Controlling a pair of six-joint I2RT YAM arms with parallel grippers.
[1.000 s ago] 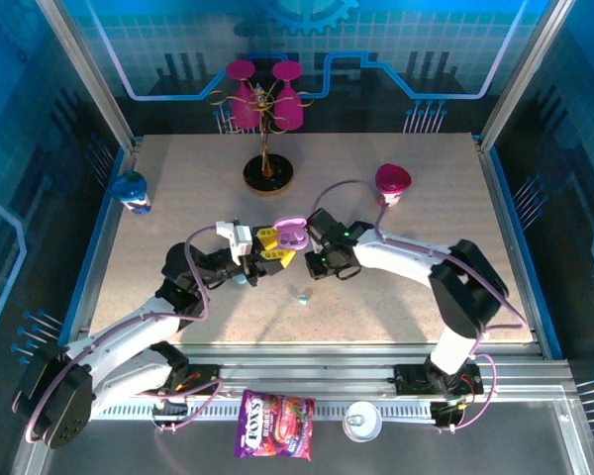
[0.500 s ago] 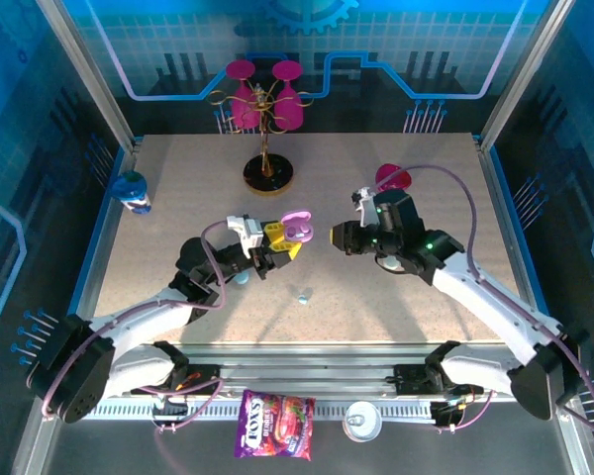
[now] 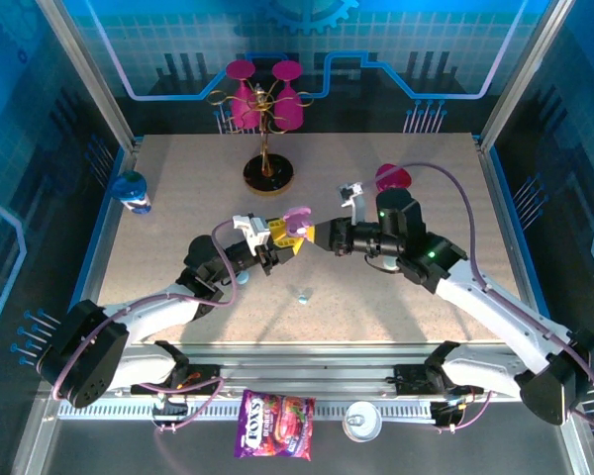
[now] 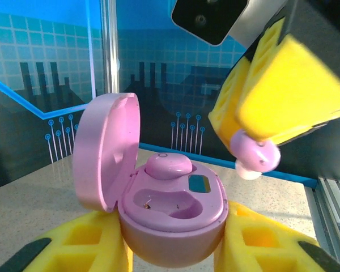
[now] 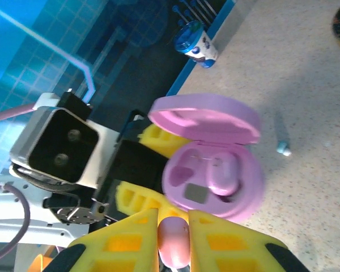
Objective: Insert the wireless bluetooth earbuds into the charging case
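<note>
**Lining up the second bud over the case**

Hovering stage right now, as far as I can judge. The left claw (image 3: 280, 240) is clenched around the bottom half of the pink case (image 4: 170, 218), holding it up off the worktop (image 3: 178, 178) with the lid flipped open. One seated bud (image 4: 168, 165) sits in the far socket; the empty socket (image 4: 158, 203) beside it is what's left.

The right claw (image 5: 174, 218) is pinched on a pink earbud (image 4: 254, 154), just beside the case's open mouth but not touching it.

Next move probably needs a small shift to get the bud right over that free socket, turned to match its shape, then a gentle push in before letting go. The left side just has to keep the case level.

Also a little blue bud (image 3: 302, 295) lying loose on the worktop, nearer the arm bases.
</note>
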